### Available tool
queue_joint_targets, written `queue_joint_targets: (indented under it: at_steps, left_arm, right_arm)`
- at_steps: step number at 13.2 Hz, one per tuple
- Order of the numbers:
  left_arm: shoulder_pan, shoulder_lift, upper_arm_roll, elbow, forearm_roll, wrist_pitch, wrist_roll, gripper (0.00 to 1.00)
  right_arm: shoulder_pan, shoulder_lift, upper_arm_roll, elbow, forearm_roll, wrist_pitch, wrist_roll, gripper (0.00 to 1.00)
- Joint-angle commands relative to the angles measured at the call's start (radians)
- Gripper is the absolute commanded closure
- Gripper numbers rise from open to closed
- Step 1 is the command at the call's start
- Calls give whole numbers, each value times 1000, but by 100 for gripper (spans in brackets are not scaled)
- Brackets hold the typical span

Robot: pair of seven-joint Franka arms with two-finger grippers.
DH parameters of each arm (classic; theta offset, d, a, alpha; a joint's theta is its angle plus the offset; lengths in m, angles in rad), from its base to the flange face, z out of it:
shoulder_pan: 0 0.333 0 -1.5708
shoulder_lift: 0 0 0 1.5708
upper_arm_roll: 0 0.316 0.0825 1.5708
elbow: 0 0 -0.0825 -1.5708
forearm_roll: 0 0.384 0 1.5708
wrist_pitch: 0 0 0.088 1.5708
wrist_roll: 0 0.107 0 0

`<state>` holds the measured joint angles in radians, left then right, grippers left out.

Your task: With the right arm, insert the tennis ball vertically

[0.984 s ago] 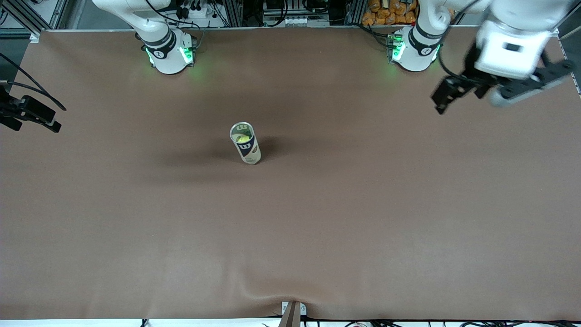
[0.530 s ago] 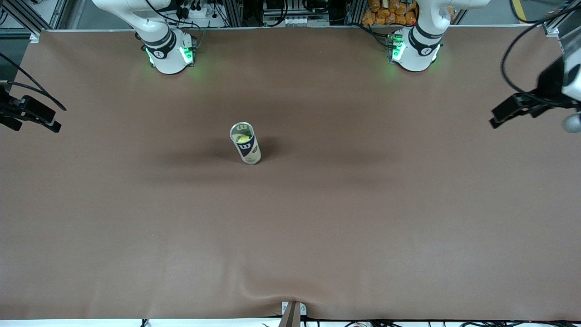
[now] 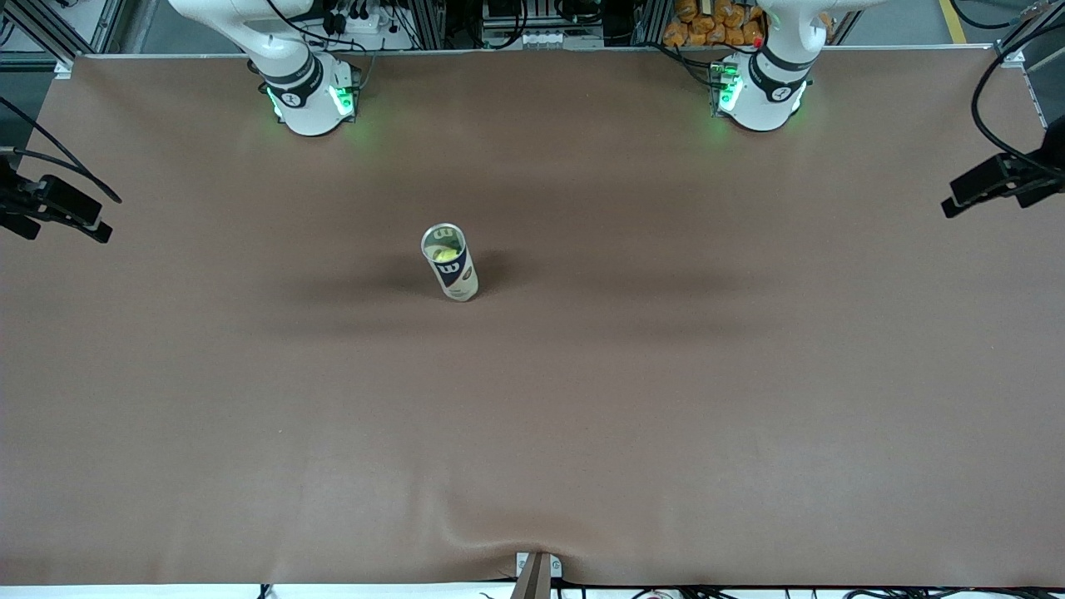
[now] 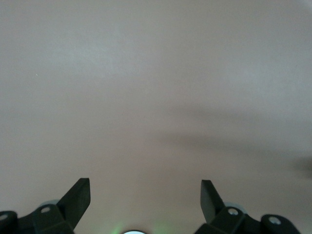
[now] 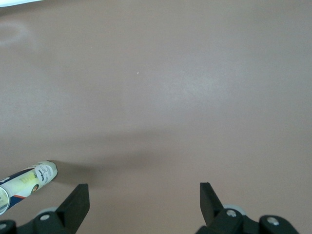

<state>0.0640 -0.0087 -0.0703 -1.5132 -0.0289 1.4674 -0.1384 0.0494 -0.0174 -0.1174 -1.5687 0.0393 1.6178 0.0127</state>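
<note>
1. The table (image 3: 582,416), under a brown mat, fills the front view; its only item is a can (image 3: 449,262) standing upright and open-topped near the middle, with a yellow ball (image 3: 444,252) already down inside it.
2. The room: metal framing, cables and orange items run along the table edge farthest from the front camera, where both arm bases stand.
3. The right gripper (image 3: 54,208) hangs well apart from the can, over the table edge at the right arm's end; its fingers (image 5: 75,202) are spread wide and hold nothing.
4. The left gripper (image 3: 994,185) is just as distant, over the edge at the left arm's end, fingers (image 4: 78,197) wide and empty; that arm is moving.
5. Risk: the can looks tall, light and narrow-footed, so any sweep of an arm past it would likely tip it and roll the ball out.
6. Lesser risk: the mat ripples at the edge nearest the front camera, well clear of the can.
</note>
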Motion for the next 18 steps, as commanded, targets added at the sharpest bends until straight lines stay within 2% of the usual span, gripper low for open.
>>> queue_joint_targets:
  at_steps: [1,5,18]
  left_arm:
    - [54,-74,-83,-77,-8,2,29,0]
    - [47,-99,-85,-99,-9,7,39,0]
    - [48,-48,-82,-33,-5,2,33,0]
  right_arm:
    - [-8,2,9,10,-16,-9,6,0]
    - [-8,4,9,10,-16,-7,7,0]
    - [-9,5,9,10,-16,-6,7,0]
